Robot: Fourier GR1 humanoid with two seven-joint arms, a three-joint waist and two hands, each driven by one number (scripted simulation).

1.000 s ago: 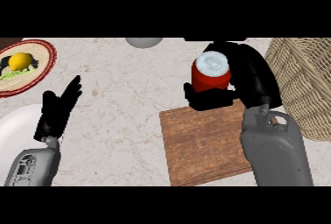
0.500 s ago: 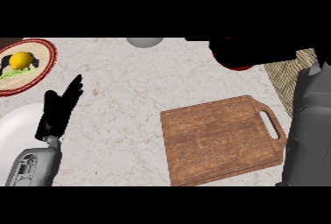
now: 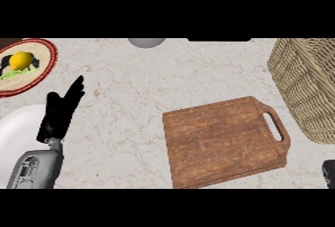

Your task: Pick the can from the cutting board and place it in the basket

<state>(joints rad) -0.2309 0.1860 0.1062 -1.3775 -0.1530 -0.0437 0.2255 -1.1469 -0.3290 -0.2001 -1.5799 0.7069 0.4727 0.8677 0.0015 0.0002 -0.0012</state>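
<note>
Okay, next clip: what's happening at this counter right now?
Nothing is being handled at this moment. The wooden cutting board lies bare on the marble counter, and no can shows anywhere in view. The wicker basket sits at the right edge, its inside not visible. The left hand rests open at the left, fingers up, beside a white plate. A plate with fruit sits at the far left. The right hand is out of view, apart from a dark sliver at the lower right edge.
</note>
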